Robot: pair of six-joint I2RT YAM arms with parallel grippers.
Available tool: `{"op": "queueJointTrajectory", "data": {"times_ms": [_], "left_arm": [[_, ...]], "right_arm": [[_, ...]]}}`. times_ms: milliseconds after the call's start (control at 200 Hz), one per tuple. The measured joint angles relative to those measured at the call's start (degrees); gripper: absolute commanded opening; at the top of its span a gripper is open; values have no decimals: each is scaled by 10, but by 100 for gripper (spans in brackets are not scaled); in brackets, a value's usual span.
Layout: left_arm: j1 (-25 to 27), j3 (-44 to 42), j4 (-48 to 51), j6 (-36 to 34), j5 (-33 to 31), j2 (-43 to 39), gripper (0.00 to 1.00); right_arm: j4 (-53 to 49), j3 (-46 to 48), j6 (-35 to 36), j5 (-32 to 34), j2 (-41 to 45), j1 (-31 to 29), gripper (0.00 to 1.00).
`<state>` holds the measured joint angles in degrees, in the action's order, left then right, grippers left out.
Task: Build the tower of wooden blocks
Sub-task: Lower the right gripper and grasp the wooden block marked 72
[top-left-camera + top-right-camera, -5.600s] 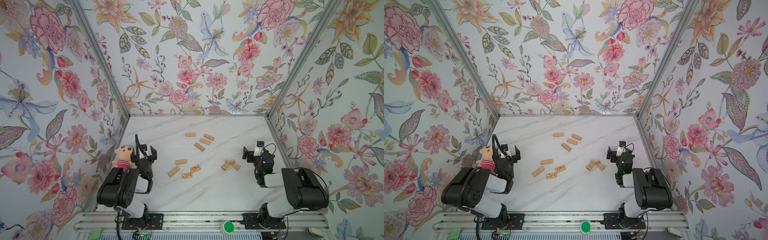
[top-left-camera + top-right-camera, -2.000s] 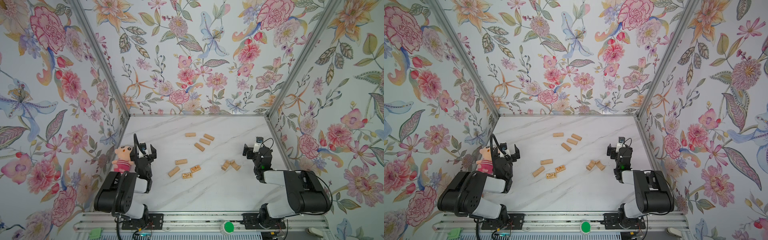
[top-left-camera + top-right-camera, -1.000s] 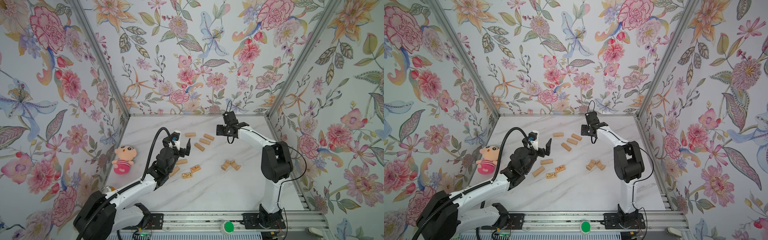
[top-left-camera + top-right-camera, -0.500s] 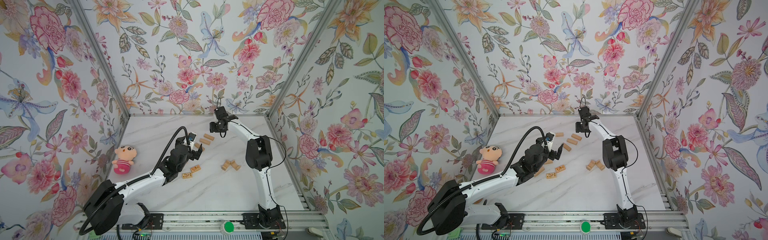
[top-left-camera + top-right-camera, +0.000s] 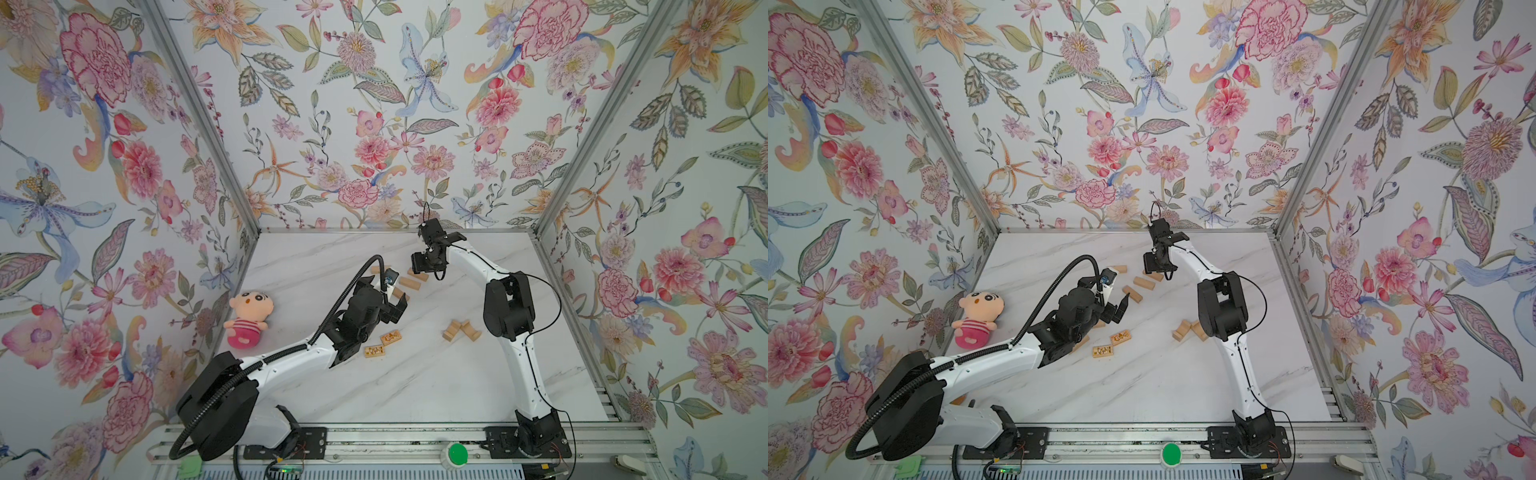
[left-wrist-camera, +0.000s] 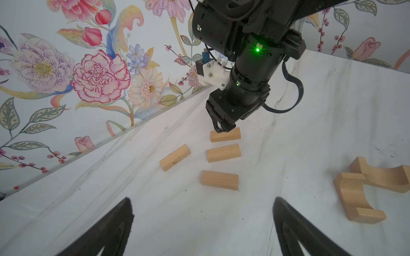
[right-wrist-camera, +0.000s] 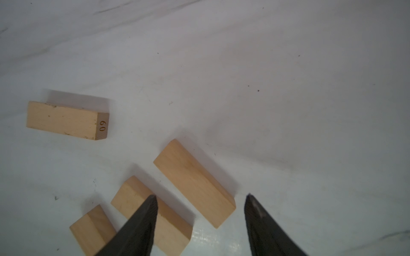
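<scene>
Straddling one end of a plain wood block (image 7: 195, 184), the right end effector (image 7: 200, 199) has its fingers partly spread, one on each side, and neither visibly presses the wood, so nothing is pinched yet. The left wrist view shows its tips down at table height against the farthest bar of a loose group of four wood blocks (image 6: 221, 155). The left end effector (image 6: 202, 212) is spread wide and empty, and it hangs just short of the closest bar (image 6: 219, 180) of that group. That is the change. A couple of seconds ago both arms were folded at the near edge of the table (image 5: 415, 386); since then they have swung out over the far middle. Every piece lies where it lay. The two patterned blocks (image 5: 382, 344) are near the centre, the arched pieces (image 5: 461, 330) sit off to the right, and the plush doll (image 5: 249, 318) lies by the left wall. Nothing is stacked yet, so I judge building is only starting. The right arm looks about to take the first bar, and the left arm seems ready to take the next.
</scene>
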<state>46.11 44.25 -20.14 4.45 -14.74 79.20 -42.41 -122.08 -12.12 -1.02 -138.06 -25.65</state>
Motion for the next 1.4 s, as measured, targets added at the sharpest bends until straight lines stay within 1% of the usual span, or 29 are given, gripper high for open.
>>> {"op": "queueJointTrajectory", "data": {"times_ms": [155,450,576,691,951,1171,1276,1401], "left_arm": [[0,0,0,-8,0,0,99],[0,0,0,-15,-5,0,99],[0,0,0,-21,-7,-1,99],[0,-5,-4,-24,-9,-2,99],[0,-14,-7,-31,-11,-2,99],[0,-29,-9,-32,-11,-14,99],[0,-38,-9,-32,-11,-26,99],[0,-46,-10,-30,-8,-43,99]], "right_arm": [[-2,-18,10,-1,-18,0,69],[-8,-59,14,-10,-54,0,66],[-9,-62,14,-15,-61,0,66],[-12,-62,14,-18,-68,-1,63],[-23,-64,18,-14,-70,-3,47],[-22,-46,7,10,-61,-5,25],[-19,-17,-3,21,-44,-5,21],[-21,30,-11,33,-13,-7,20]]}}
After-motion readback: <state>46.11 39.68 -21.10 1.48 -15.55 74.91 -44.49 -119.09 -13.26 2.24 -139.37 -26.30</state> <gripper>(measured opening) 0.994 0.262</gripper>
